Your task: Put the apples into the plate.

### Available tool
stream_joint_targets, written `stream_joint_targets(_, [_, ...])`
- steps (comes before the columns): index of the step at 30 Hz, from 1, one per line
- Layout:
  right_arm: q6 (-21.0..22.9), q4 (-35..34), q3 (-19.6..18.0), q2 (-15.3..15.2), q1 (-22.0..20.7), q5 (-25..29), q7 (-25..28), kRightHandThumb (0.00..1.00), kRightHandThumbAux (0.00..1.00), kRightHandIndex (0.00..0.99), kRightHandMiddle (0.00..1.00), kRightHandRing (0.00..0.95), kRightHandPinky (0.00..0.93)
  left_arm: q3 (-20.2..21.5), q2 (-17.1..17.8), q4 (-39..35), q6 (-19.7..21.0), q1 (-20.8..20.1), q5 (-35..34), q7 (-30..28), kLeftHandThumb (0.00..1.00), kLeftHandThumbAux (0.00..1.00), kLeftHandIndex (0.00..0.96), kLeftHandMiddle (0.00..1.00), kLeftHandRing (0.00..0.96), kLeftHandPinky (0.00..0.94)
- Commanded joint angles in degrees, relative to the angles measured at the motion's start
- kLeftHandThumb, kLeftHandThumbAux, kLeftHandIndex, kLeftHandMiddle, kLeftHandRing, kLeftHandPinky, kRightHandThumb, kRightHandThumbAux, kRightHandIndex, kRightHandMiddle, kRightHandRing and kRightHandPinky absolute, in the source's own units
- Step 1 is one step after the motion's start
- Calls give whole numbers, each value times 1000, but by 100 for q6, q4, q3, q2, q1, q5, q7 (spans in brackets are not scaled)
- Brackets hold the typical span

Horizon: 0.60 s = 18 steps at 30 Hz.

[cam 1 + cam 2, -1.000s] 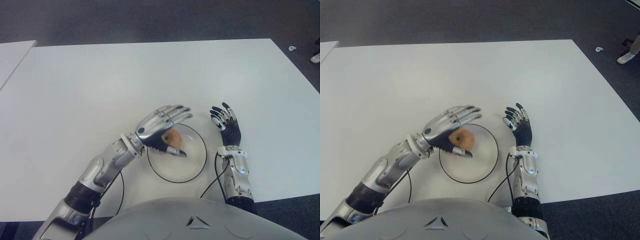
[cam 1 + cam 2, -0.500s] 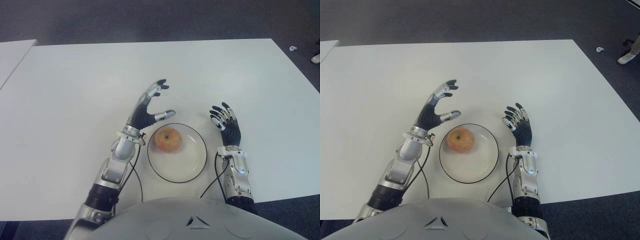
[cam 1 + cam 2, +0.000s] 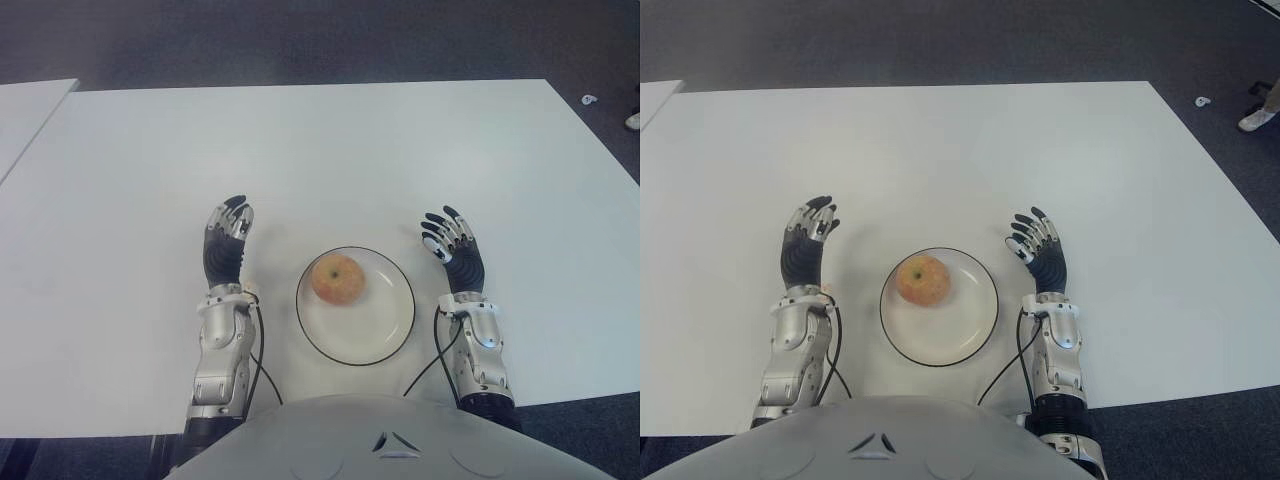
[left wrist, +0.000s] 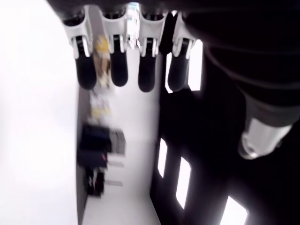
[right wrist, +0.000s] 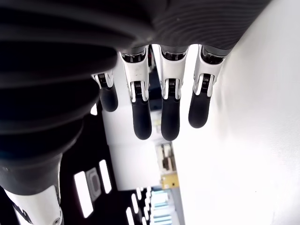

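One orange-red apple (image 3: 337,278) sits inside the white, dark-rimmed plate (image 3: 385,332), toward its left half. My left hand (image 3: 228,235) shows to the left of the plate, fingers extended and holding nothing; its wrist view shows the fingers (image 4: 119,70) straight. On the plate's right side my right hand (image 3: 448,238) shows with fingers spread, nothing in it; the right wrist view shows the same relaxed fingers (image 5: 140,117). No other apple is in sight.
The plate stands on a broad white table (image 3: 320,150) near its front edge. A second white table edge (image 3: 25,105) shows at far left. Dark carpet lies beyond, with a small white object (image 3: 587,98) on it at far right.
The left hand let go of the apple, which now lies in the plate. The hand then drew back to the left beside the plate. The right hand stayed put.
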Motion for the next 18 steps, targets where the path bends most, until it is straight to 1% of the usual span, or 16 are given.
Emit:
stream_joint_targets(1, [410,240,-20,-28,236,-37,-31,440,727,134,289,276,305,44,-283,135,70,-9,-48,31,212,576,257,224,214,238])
stream_joint_targets(4, [377,284,-27,-32,217,-43,-31,443,728,134,286,276,298,156,-253,238,37,-43,-62,49,205,573,256,229,220,250])
stream_joint_targets(11, [397,316,-56,-93,196,25,52,443,738,134,274,277,305,160,-316,299,-2,-32,-22,67,199,560,258,236,232,261])
stream_joint_targets(18, [451,252,-80,-147,202,57,84,451,740,133,274,278,304,126,-311,282,125,11,3,53,171,554,249,230,235,271])
